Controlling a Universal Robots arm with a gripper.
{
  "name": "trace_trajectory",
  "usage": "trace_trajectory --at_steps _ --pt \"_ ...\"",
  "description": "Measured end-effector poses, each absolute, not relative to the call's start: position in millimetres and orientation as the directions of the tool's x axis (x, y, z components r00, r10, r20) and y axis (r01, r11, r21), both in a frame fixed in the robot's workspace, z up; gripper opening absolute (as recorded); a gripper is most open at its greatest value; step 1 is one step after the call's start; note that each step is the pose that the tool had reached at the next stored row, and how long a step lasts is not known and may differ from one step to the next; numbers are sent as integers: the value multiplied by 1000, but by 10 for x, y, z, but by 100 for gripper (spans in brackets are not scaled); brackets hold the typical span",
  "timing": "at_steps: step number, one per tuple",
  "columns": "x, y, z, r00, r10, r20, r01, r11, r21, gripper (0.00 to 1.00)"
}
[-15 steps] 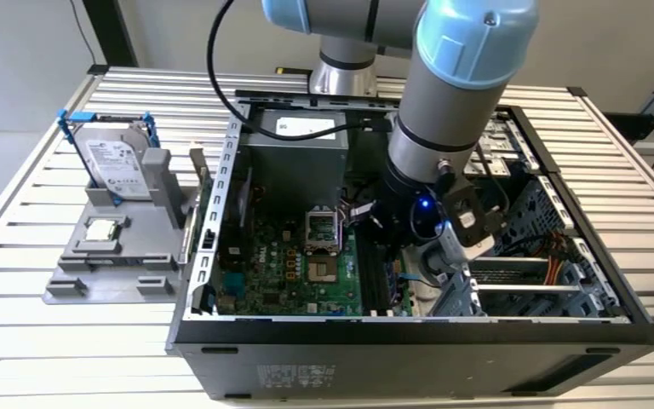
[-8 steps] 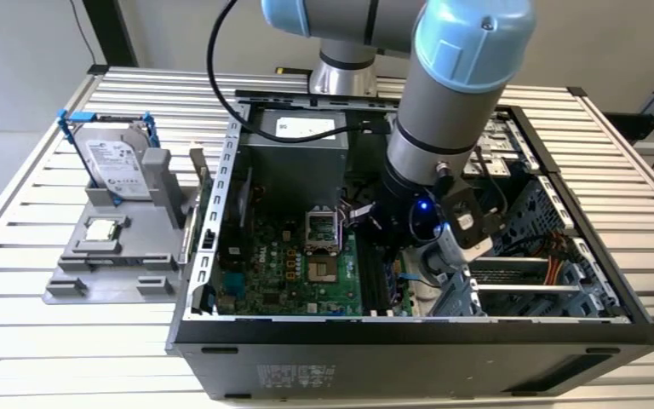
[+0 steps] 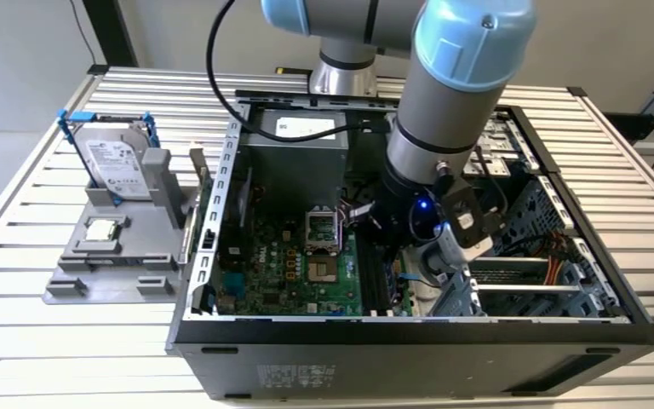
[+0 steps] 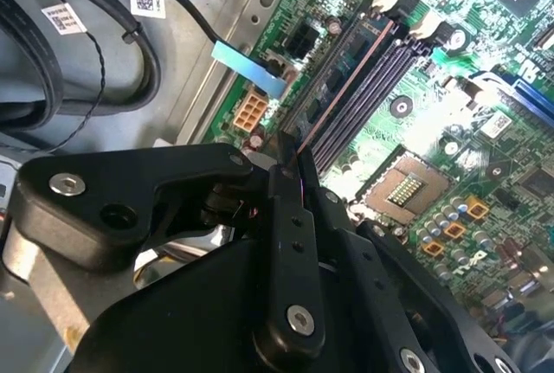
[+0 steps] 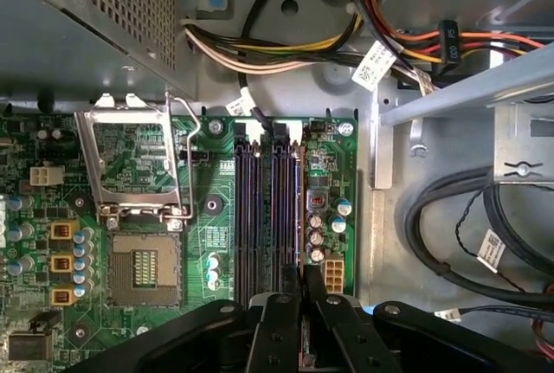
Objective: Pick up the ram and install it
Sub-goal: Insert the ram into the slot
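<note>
Second wrist view: ram (image 4: 333,100) stands on edge in the outer black slot of the green motherboard (image 4: 450,144) | gripper (image 4: 290,161) is pinched shut on the ram's near end | exterior view: arm (image 3: 446,128) reaches down into the open computer case (image 3: 418,341) | hard drive (image 3: 117,162) sits in a grey stand on the table (image 3: 31,256).
</note>
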State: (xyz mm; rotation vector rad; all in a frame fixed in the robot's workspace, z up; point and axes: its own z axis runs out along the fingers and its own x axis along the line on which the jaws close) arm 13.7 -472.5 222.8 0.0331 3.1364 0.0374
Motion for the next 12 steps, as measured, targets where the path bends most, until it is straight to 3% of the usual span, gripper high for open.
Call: trace_trajectory --at_steps 12 --pt "135 -4726 2205 -1000 21 -3 21 1000 24 0"
